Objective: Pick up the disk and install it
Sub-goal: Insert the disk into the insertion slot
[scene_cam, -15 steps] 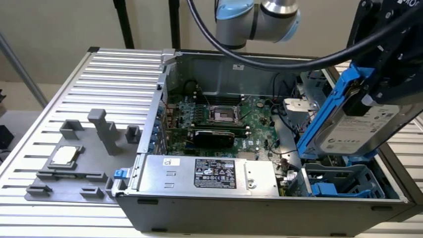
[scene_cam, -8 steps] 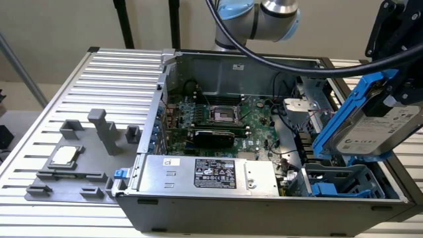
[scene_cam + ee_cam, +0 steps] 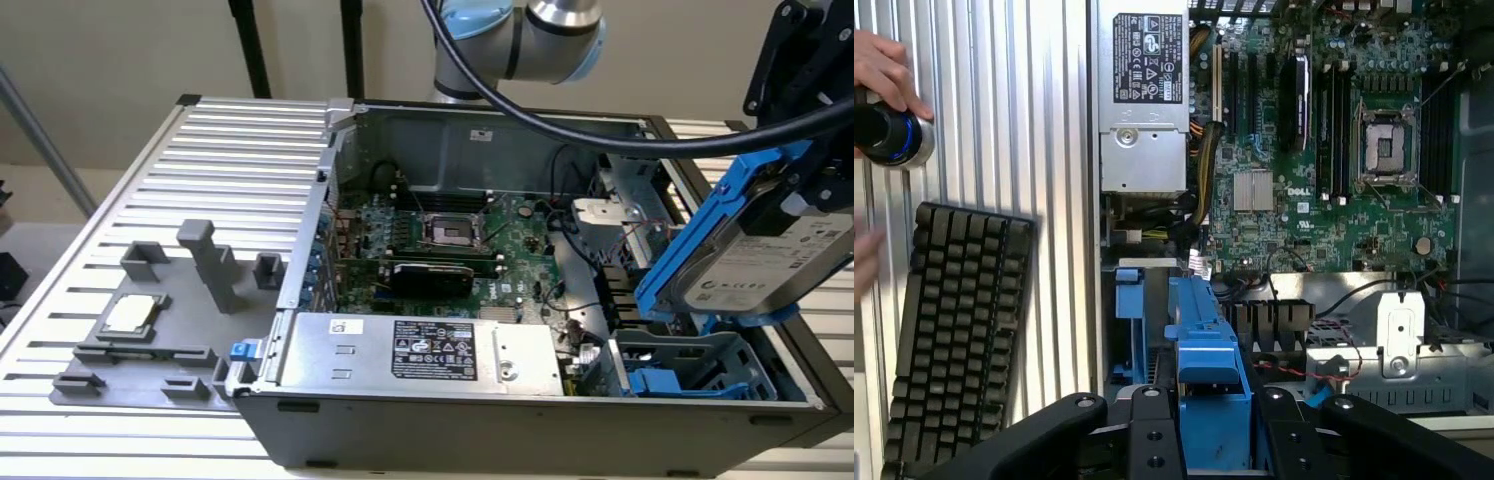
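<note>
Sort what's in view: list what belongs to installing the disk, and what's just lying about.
Belongs to the job:
- the disk, held in the gripper above the open computer case
- the blue drive cage inside it

Lying about:
- processor chip and grey fixture blocks
- keyboard
- control knob under a person's hand

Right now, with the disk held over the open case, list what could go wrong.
1. The disk hangs tilted in the end effector above the blue drive cage; it could catch the cage rim rather than slide in.
2. Loose wires lie beside the cage and might get pinched.
</note>
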Motion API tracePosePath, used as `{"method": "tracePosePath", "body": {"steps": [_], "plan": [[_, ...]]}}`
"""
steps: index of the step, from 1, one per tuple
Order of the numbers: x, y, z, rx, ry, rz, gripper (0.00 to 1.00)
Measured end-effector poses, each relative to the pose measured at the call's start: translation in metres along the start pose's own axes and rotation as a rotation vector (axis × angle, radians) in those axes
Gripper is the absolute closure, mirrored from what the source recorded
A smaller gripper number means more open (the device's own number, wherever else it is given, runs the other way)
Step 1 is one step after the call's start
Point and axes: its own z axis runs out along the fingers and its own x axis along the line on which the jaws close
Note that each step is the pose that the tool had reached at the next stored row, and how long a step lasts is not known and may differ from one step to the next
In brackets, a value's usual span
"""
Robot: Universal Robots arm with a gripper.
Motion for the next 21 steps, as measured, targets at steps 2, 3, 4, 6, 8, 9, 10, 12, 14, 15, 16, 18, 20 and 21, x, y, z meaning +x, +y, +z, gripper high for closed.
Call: {"method": "tracePosePath", "body": {"steps": [2,3,4,6,8,9,10,12,14,15,16,18,20,21], "plan": [[0.0,0.0,0.0,0.0,0.0,0.0,0.67],[0.0,0.0,0.0,0.0,0.0,0.0,0.67],[0.0,0.0,0.0,0.0,0.0,0.0,0.67],[0.0,0.0,0.0,0.0,0.0,0.0,0.67],[0.0,0.0,0.0002,0.0,0.0,0.0,0.67],[0.0,0.0,0.0007,0.0,0.0001,0.0,0.67],[0.0,0.0,0.0015,0.0,0.0005,0.0,0.67],[0.001,0.0,0.0044,0.0,0.0013,0.0,0.67],[0.001,0.0,0.0077,0.0,0.0021,0.0,0.67],[0.002,-0.0001,0.0096,0.0001,0.002,0.0,0.67],[0.002,-0.0001,0.0116,0.0,0.0018,-0.001,0.67],[0.003,-0.0001,0.015,-0.0001,0.0021,-0.003,0.67],[0.004,-0.0002,0.0186,-0.0002,0.0021,-0.004,0.67],[0.004,-0.0003,0.0204,-0.0003,0.0021,-0.005,0.67]]}}
